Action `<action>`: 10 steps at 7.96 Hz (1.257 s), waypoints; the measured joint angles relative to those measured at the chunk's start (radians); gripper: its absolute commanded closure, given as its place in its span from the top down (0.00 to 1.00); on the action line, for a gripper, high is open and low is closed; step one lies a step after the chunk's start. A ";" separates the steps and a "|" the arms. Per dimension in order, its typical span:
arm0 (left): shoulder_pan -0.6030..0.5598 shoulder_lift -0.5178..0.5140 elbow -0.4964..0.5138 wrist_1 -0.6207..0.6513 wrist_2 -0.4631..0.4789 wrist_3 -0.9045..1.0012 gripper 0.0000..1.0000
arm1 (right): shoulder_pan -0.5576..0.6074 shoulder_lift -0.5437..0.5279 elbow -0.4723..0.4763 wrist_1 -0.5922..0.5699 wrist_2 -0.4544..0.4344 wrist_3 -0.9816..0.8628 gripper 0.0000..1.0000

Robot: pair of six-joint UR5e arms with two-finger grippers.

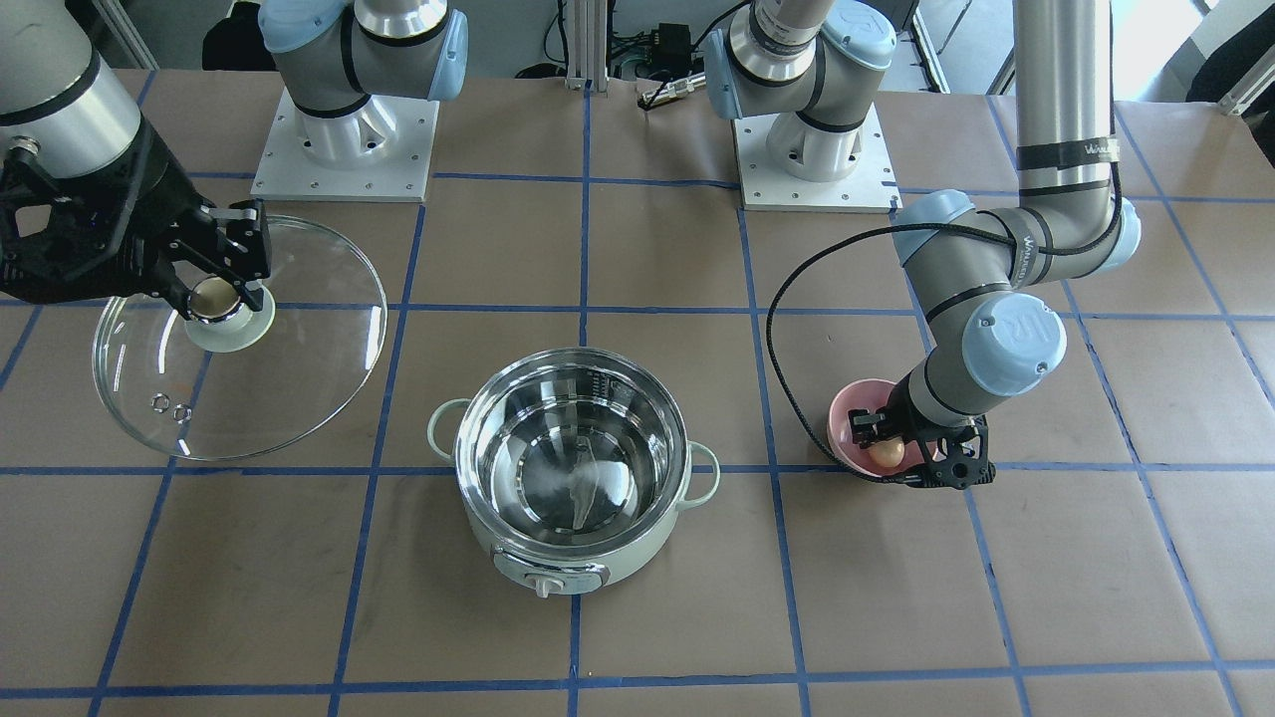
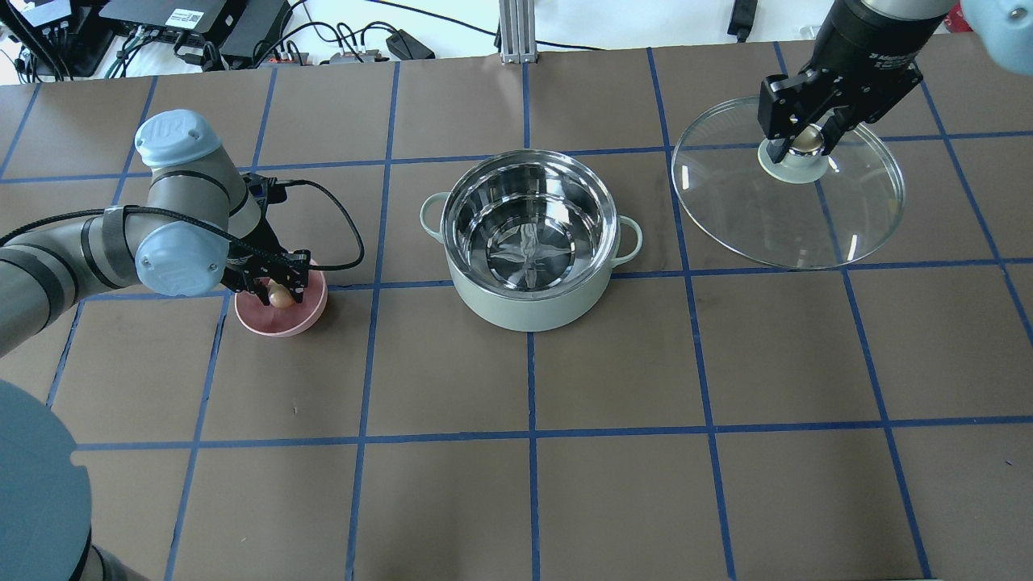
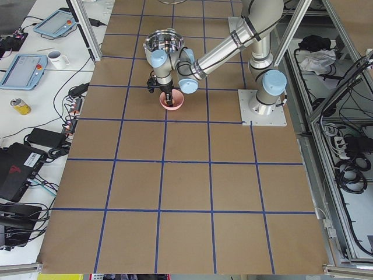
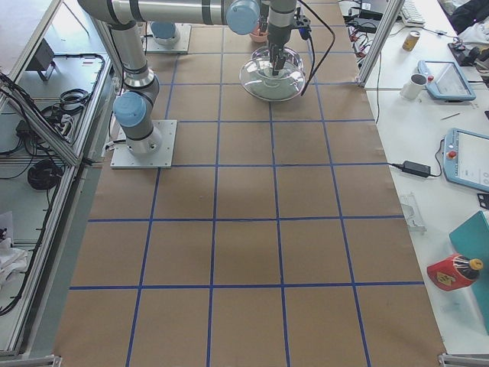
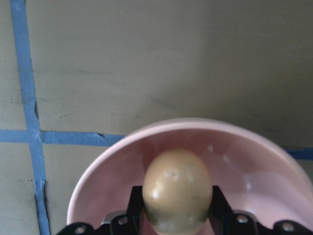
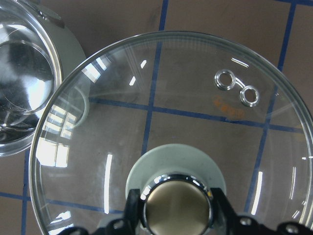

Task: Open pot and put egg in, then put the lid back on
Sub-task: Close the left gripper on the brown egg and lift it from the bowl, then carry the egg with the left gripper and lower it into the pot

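The mint-green pot (image 1: 637, 560) stands open in the middle of the table, its steel inside empty; it also shows in the overhead view (image 2: 524, 313). The tan egg (image 2: 280, 298) is in a pink bowl (image 2: 284, 324). My left gripper (image 2: 278, 292) reaches into the bowl and is shut on the egg (image 5: 177, 188). My right gripper (image 2: 805, 139) is shut on the beige knob (image 6: 177, 209) of the glass lid (image 2: 775, 218) and holds the lid off to the pot's side. The lid (image 1: 299, 368) does not touch the table.
The pot's rim shows at the left edge of the right wrist view (image 6: 29, 73). Both arm bases (image 1: 344, 149) stand on plates at the table's robot side. Brown paper with a blue tape grid covers the table.
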 measured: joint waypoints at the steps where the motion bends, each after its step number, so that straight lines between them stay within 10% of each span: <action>1: 0.000 0.008 0.000 -0.002 0.001 -0.003 0.22 | 0.000 0.000 0.000 0.000 0.000 -0.001 0.00; 10: -0.169 0.196 0.219 -0.276 -0.154 -0.196 0.16 | 0.000 0.000 0.000 -0.001 0.008 0.007 0.00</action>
